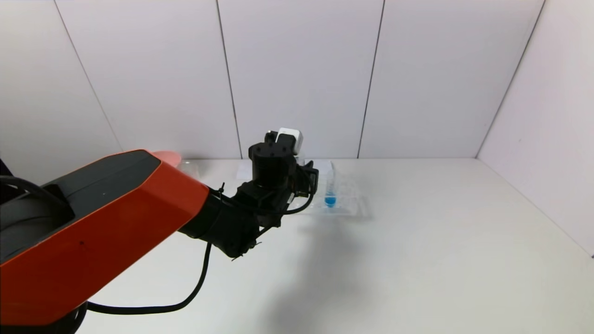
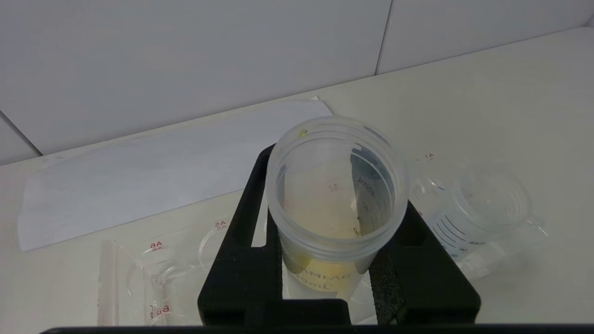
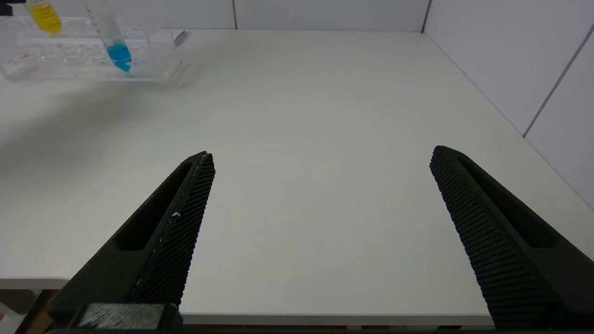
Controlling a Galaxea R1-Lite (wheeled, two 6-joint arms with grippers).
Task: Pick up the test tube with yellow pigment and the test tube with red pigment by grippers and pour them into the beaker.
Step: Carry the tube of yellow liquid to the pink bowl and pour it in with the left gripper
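left gripper (image 2: pixel 332 260) jaws clamped on yellow tube (image 2: pixel 336 195) | light, slick, brittle: hold mid-body | right gripper (image 3: pixel 320 222) jaws wide, empty

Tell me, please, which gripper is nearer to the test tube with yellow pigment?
Left. The left gripper is shut on the test tube with yellow pigment, over the tube rack. The right gripper hangs open at the table's near edge, far from it.

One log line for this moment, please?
left gripper: shut on test tube with yellow pigment, at rack | right gripper: open, idle over table
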